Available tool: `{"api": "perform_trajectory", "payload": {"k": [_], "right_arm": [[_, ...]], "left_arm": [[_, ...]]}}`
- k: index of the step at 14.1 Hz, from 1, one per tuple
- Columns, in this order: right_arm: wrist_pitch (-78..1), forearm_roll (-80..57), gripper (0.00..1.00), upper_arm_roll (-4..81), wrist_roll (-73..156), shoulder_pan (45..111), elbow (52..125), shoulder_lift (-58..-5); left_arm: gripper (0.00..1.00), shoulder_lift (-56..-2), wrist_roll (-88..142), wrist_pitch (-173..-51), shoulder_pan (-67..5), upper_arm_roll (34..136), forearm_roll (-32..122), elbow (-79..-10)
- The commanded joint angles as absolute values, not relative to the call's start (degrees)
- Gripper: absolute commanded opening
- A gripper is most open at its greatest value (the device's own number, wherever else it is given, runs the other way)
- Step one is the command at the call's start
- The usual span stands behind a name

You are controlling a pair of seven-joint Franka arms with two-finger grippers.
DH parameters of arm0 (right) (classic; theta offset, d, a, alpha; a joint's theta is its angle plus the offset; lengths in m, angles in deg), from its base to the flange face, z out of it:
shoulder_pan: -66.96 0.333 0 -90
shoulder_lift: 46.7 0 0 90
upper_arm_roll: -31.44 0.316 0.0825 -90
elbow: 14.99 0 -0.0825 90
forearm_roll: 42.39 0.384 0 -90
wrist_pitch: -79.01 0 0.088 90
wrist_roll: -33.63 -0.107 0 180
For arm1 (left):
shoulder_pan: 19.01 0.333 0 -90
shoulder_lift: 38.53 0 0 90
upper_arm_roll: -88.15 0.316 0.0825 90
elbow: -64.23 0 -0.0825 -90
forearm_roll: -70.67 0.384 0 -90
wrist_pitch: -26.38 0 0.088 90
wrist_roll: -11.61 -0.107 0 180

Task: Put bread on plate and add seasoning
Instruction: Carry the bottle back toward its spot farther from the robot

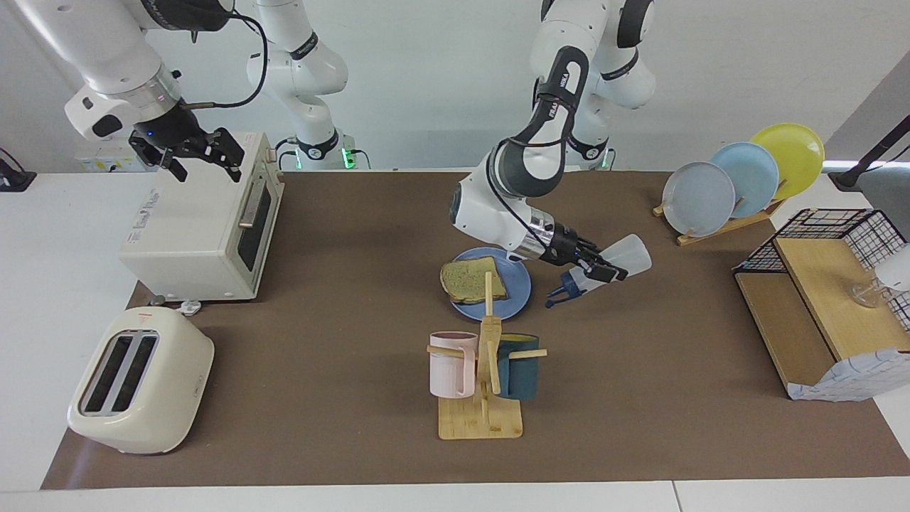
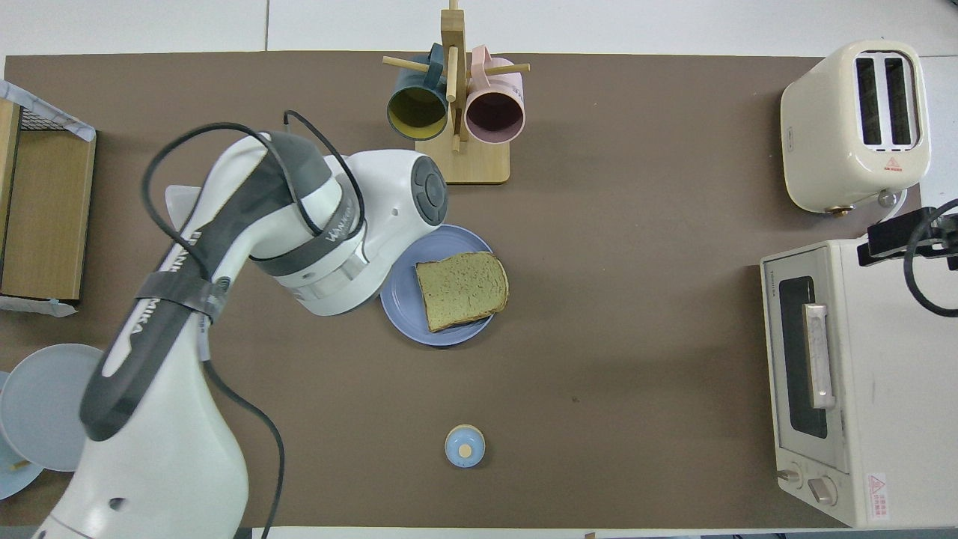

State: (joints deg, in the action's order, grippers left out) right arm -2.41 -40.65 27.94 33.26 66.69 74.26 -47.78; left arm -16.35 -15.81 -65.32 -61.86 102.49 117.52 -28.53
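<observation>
Holding the seasoning (image 1: 604, 265) tipped cap-down, left gripper (image 1: 596, 266) clamped on it, beside the plate (image 1: 515, 281), not over it.
Bread's (image 1: 472, 279) plated; the bottle probably needs standing upright on the table next. Right gripper (image 1: 196, 152) waits wide open, empty, above the toaster oven (image 1: 199, 227).

From overhead, the left arm (image 2: 247, 224) hides its gripper and most of the seasoning (image 2: 171, 201).

The square slice of toast (image 2: 462, 290) lies on the round blue plate (image 2: 404, 311) — the wooden mug rack (image 2: 462, 161) stands farther from the robots, the small blue-topped bell (image 2: 465, 446) nearer.

Left gripper (image 1: 596, 267) clamped on the seasoning, tilted down; right gripper (image 1: 192, 153) open — raised.
</observation>
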Motion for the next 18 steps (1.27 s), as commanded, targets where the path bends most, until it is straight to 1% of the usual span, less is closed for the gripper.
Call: {"api": "perform_trajectory", "payload": {"k": [1,7,13,18], "right_arm": [[-2.6,-41.0,1.0,28.2,34.9,66.3,74.5,-47.9],[-2.6,-41.0,1.0,28.2,34.9,66.3,74.5,-47.9],[-2.6,-41.0,1.0,28.2,34.9,66.3,74.5,-47.9],[-2.6,-41.0,1.0,28.2,34.9,66.3,74.5,-47.9]], "left_arm": [[0.0,-21.3,-16.8,-68.0,-58.7,102.0,112.8,-30.7],[0.0,-24.5,-15.5,-73.0,-54.4,102.1,100.0,-30.7],[0.0,-26.0,-8.9,-79.1,-51.3,102.1,89.8,-30.9],[0.0,-28.1,-4.5,-88.0,-48.1,102.1,82.6,-35.0]]}}
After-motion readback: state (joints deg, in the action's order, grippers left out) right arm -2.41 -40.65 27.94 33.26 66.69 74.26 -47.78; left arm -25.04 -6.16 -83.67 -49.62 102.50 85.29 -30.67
